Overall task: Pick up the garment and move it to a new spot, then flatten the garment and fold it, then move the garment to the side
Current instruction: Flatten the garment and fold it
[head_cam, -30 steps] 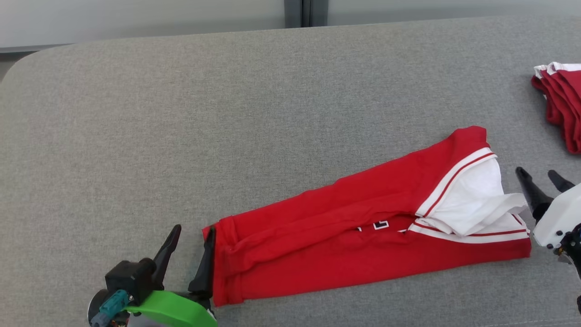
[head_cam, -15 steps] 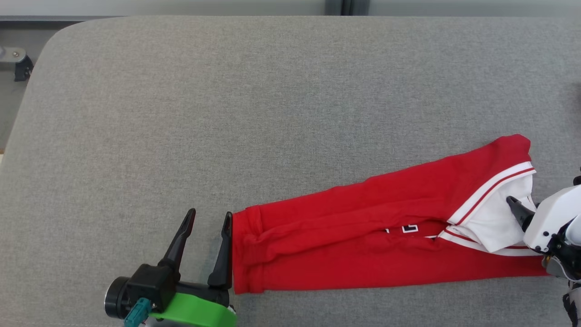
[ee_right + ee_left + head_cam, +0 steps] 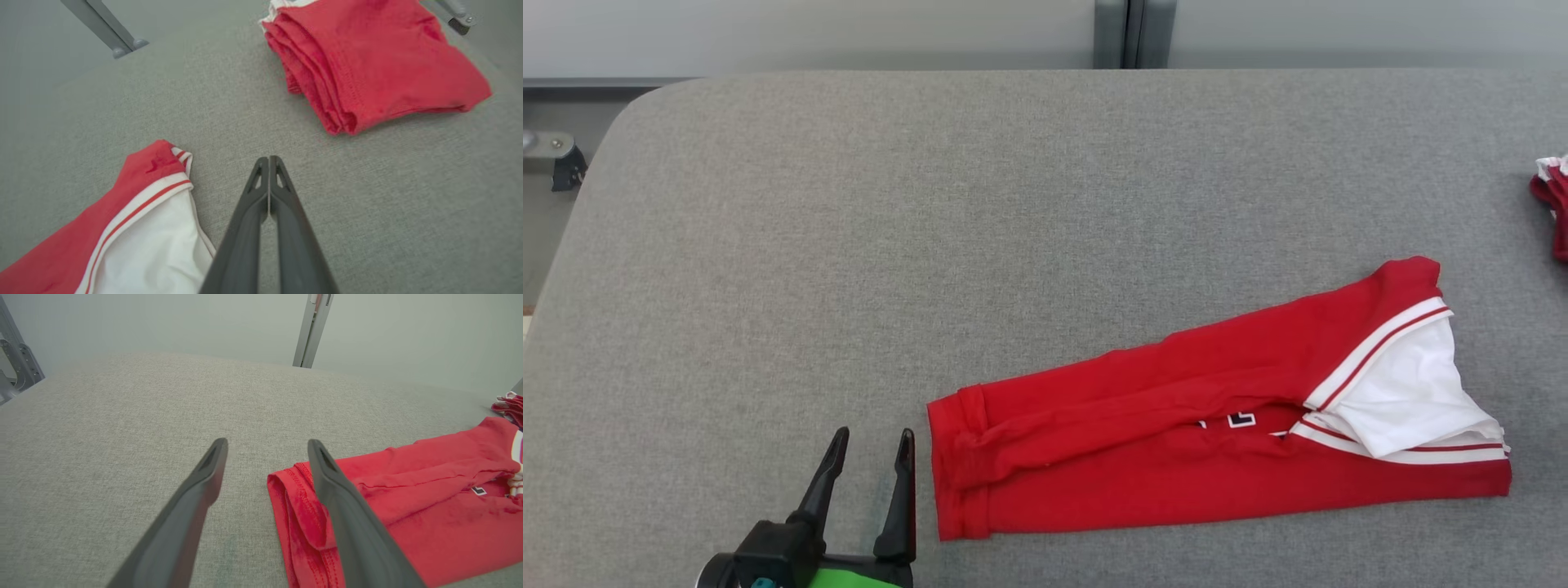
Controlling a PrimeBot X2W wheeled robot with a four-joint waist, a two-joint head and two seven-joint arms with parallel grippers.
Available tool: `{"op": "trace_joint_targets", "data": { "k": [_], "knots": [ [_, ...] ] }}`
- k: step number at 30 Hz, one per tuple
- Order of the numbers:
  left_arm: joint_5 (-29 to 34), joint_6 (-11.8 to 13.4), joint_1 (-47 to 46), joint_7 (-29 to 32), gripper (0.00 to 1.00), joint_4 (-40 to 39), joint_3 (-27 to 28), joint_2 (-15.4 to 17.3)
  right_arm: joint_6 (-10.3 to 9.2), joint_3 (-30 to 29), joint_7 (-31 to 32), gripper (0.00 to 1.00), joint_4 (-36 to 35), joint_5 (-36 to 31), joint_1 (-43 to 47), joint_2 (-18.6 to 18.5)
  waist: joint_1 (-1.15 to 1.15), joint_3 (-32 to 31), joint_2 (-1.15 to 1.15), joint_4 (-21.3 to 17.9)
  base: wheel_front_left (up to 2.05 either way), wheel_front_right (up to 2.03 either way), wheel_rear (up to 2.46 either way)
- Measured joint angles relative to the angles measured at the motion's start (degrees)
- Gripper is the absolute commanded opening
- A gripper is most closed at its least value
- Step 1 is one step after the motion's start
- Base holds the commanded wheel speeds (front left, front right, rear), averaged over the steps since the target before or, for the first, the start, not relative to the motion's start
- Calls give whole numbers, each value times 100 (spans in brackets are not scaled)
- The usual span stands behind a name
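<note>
grey fabric table [image 3: 849, 245]; folded red stack [image 3: 367, 61] on it; post [image 3: 1123, 33] behind

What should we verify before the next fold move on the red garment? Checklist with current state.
1. Left hand open: ok.
2. Left hand around the hem: not ok. It sits beside the garment's left end, with no cloth inside it.
3. Right hand ready to grasp: not ok. It is shut and holding nothing.
4. Garment folded lengthwise and lying flat: ok.
5. White panel at the right end tidy: not ok. It is rumpled and spills out of the fold.
6. Folded stack apart from the garment: ok.
</note>
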Motion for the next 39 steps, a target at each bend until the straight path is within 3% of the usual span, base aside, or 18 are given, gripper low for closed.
{"op": "trace_joint_targets", "data": {
  "k": [5,14,20,21,23,29,35,39],
  "knots": [
    [109,-131,116,0,100,49,223,-155,0,-376,257,0,-159,58,-82,-322,0,-171,0,-78,0,0,0],
    [191,-240,123,0,100,48,291,-216,0,-21,266,0,-584,147,34,-149,0,-237,0,-101,0,0,0],
    [182,-211,183,0,100,36,331,-222,-1,256,-333,0,-953,121,271,-63,0,-343,0,-100,0,0,0],
    [181,-194,205,0,100,33,358,-222,-1,382,-509,20,-1103,87,332,-78,0,-373,0,-100,0,0,0],
    [181,-172,249,0,100,32,408,-223,2,617,-864,100,-1356,18,491,-81,0,-432,0,-104,0,0,0],
    [191,-143,397,0,100,-45,572,-225,0,1103,-1871,100,-1968,-402,1108,-165,0,-653,0,-143,0,0,0],
    [191,-43,611,0,100,-157,790,-224,2,1312,-2738,100,-2228,-791,1746,241,0,-877,0,-238,0,0,0],
    [192,-16,706,0,100,-261,873,-225,2,1496,-2985,100,-2164,-829,2047,520,0,-944,0,-352,0,0,0]
  ]
}}
